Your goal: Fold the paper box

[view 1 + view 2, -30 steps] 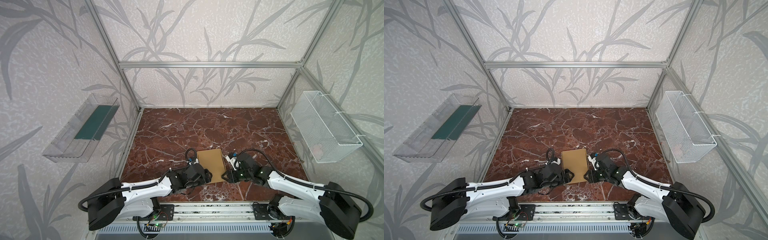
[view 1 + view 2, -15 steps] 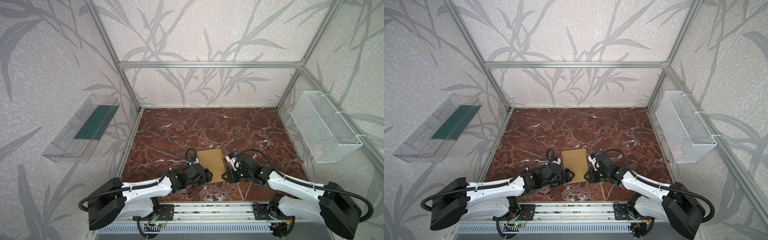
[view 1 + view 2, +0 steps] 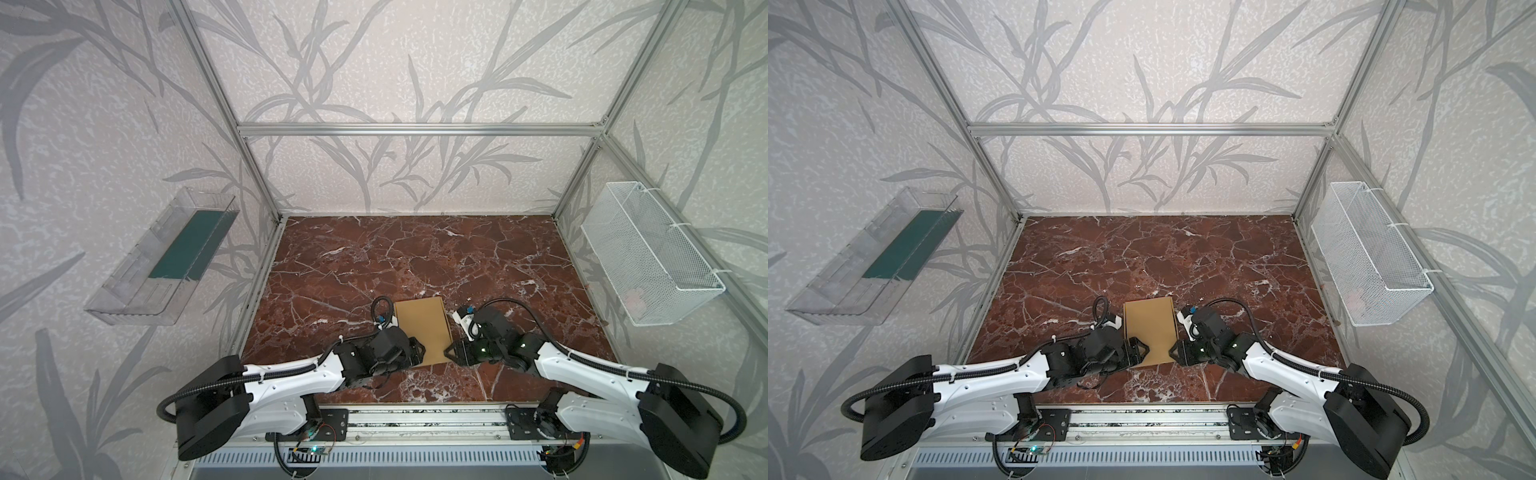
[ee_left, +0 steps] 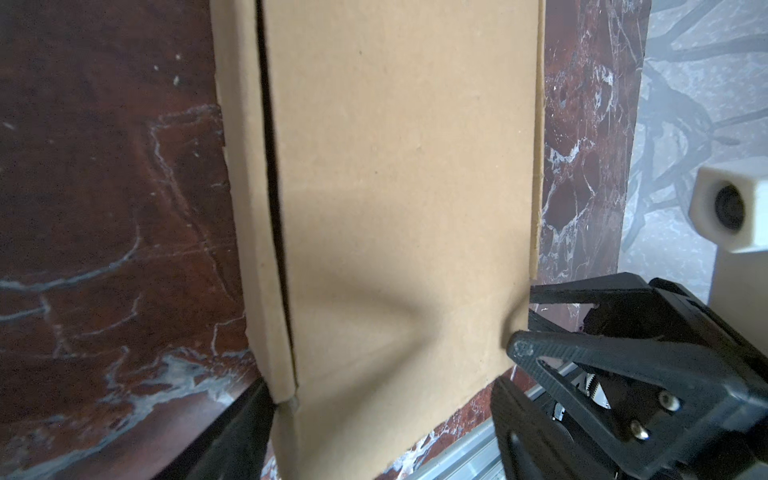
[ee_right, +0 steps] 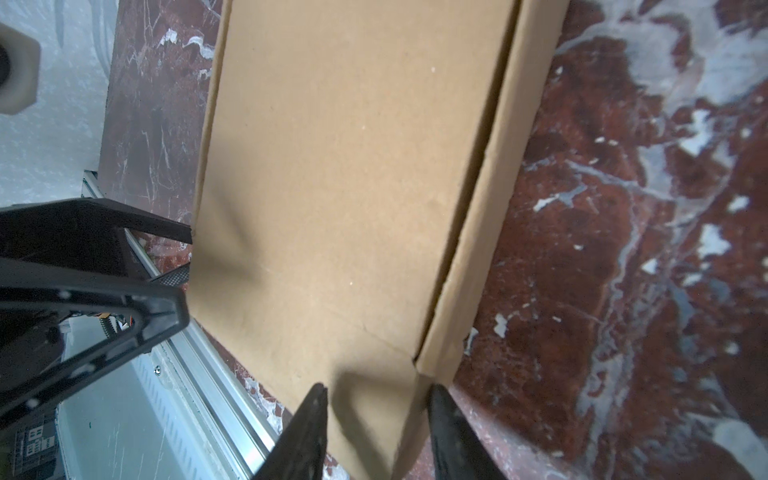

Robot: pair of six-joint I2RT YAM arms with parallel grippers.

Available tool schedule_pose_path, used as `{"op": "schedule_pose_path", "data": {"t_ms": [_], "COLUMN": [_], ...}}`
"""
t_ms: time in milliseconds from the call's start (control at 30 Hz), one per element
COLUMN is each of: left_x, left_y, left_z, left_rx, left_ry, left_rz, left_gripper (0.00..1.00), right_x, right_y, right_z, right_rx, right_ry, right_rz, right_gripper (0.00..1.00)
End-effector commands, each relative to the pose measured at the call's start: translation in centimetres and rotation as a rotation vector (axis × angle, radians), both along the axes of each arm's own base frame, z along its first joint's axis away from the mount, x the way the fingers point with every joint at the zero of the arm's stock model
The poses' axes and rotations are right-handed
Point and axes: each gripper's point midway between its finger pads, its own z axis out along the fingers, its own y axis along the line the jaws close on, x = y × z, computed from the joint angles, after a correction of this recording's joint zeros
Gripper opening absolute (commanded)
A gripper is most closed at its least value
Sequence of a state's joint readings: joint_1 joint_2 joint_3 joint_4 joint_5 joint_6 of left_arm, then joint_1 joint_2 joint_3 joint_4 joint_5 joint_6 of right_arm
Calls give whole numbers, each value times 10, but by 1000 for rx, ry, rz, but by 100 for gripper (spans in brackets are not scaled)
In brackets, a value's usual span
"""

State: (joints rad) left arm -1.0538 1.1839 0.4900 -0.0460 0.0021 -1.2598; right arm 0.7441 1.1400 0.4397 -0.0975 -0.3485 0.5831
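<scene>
The paper box (image 3: 420, 324) (image 3: 1149, 328) is a shut, shallow tan mailer lying flat on the near middle of the marble table (image 3: 415, 257). My left gripper (image 3: 419, 353) (image 3: 1142, 351) (image 4: 382, 415) is open wide and straddles the box's near-left corner, one finger (image 4: 249, 428) against the side wall. My right gripper (image 3: 449, 353) (image 3: 1173, 352) (image 5: 376, 399) stands partly open around the near-right corner. One right finger (image 5: 444, 419) rests by the side wall (image 5: 490, 199) and the other lies over the lid. The lid (image 4: 399, 166) looks slightly dented near the right fingers.
A clear plastic tray (image 3: 166, 266) with a green sheet hangs on the left wall. On the right wall hangs a white wire basket (image 3: 648, 257). An aluminium rail (image 3: 415, 419) runs just in front of the box's near edge, and frame posts stand at the table's corners.
Both arms stay at the box's near corners and the box has not moved. The right jaws have narrowed a little.
</scene>
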Motion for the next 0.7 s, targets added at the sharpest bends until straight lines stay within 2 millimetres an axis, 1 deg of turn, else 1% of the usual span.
{"op": "schedule_pose_path", "data": {"t_ms": [0,667], "left_x": [1,-2], "left_y": [-1,9], "left_z": [0,-10], "left_rx": [-11,15], "left_ry": [-1,1], "left_rz": [15,26], "left_gripper": [83,82], "right_x": [1,5], "right_y": [-1,-3], "right_z": [-2,-7], "right_rx": [4,-2], "right_ry": [-5,-17], "right_rz": [-15,-33], "right_gripper": [40,38]}}
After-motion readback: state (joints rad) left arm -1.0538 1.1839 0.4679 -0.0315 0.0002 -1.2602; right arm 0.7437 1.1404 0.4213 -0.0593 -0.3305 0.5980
